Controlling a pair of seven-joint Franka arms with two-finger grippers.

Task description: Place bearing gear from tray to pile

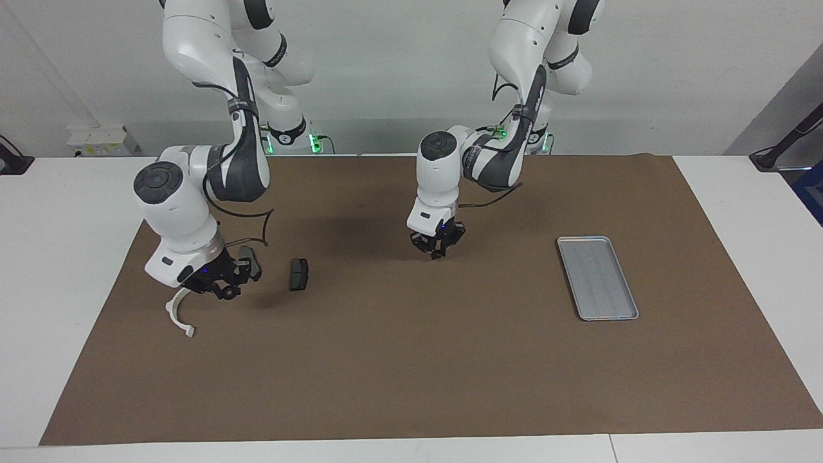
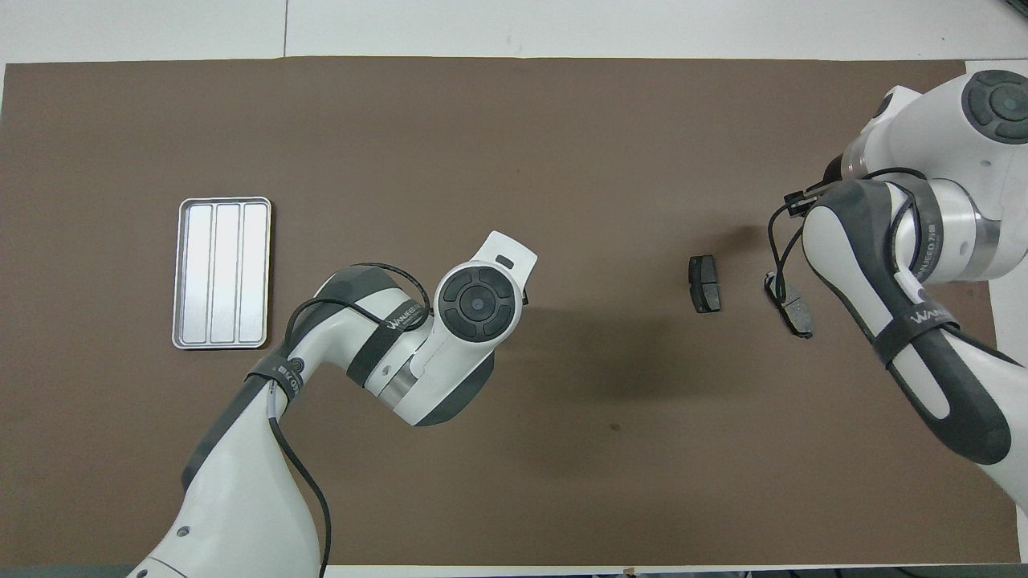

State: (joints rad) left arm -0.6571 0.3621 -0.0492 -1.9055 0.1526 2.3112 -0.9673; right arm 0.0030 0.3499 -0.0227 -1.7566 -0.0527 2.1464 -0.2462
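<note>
Facing: left tool was partly open low over mid-bench, tray well apart at its 4 o'clock. Right tool, grip state unreadable, sat by the pile: white half-ring at 7, one dark plate just beside, the other plate at 3. Overhead: both tools hidden under their arms; tray at 9 o'clock, both plates at 3.

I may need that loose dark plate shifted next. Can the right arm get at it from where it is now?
Probably yes. The dark plate lies flat on the brown mat with bare mat all round it, and the right gripper hangs close beside it, toward the white half-ring. Nothing stands between them.
</note>
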